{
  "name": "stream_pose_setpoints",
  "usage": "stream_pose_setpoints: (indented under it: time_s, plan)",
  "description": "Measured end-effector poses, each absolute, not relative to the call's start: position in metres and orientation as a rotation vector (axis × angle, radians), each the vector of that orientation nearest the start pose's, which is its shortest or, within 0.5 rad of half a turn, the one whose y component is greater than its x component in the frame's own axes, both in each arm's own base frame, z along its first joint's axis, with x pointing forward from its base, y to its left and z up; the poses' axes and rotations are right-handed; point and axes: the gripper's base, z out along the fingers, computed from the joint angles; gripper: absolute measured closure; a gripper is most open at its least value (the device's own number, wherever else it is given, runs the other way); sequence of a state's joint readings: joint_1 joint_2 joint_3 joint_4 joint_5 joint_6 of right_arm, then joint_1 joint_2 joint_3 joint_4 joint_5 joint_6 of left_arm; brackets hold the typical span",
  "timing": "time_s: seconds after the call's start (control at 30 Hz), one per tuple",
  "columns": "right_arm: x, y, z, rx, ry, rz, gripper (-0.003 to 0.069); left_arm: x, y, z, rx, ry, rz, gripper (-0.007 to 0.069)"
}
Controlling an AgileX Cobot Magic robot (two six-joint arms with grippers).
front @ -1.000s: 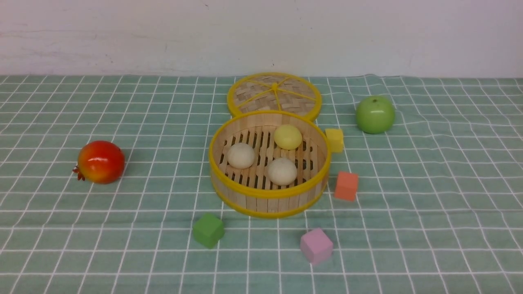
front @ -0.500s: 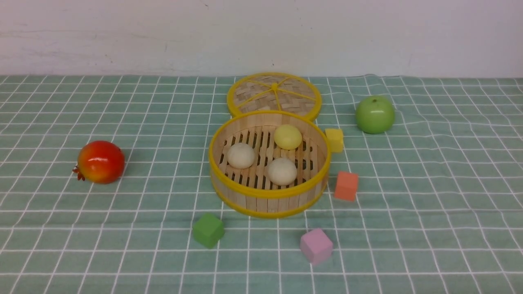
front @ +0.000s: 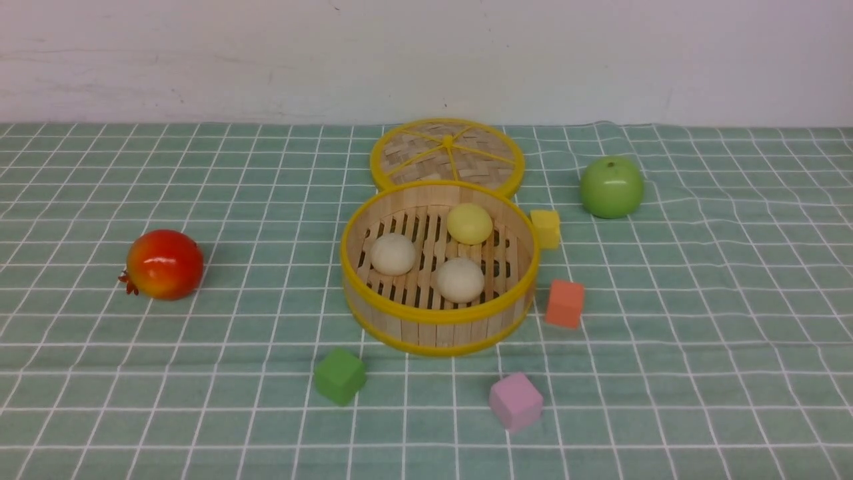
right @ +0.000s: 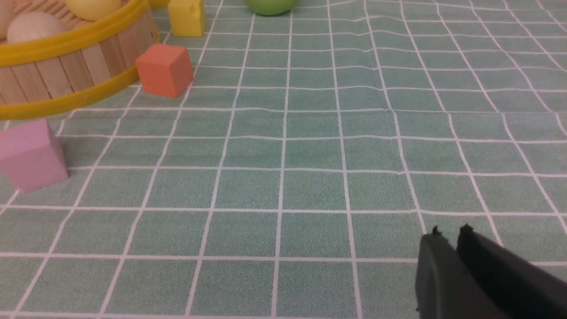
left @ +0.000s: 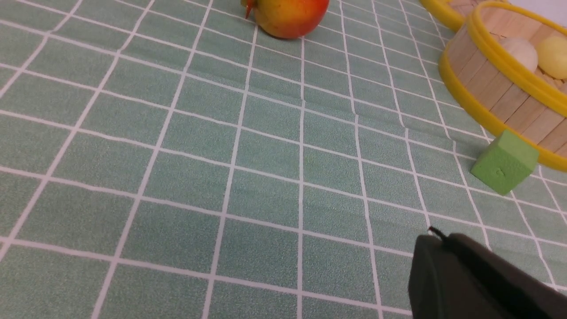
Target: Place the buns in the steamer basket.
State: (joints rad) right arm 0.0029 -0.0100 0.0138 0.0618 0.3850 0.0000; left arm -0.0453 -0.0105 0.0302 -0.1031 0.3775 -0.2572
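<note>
Front view unchanged over the last second: three small rounded buns (front: 460,280) sit in the round bamboo-slat steamer basket (front: 436,320), task apparently done; right gripper (right: 448,231) fingers together, left gripper (left: 436,235) unclear

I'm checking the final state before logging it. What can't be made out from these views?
- Front view: neither arm shows.
- Left wrist view: left gripper cut by the edge; third bun hidden behind the steamer basket wall.
- Right wrist view: green apple cut by the edge.

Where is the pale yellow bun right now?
In the front view, the pale yellow bun lies inside the round bamboo steamer basket, at its far side, behind the two off-white buns, near the woven lid.
</note>
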Motion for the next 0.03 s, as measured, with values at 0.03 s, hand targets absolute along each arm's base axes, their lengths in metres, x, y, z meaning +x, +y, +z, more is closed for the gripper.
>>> stream_pose_setpoints:
  time_s: [0.03]
  plan:
    - [0.0521, 0.0023, 0.1746, 0.035, 1.872, 0.063, 0.0594, 0.0523, -0.0058, 0.1698, -0.264, 1.872, -0.309, 0.0638]
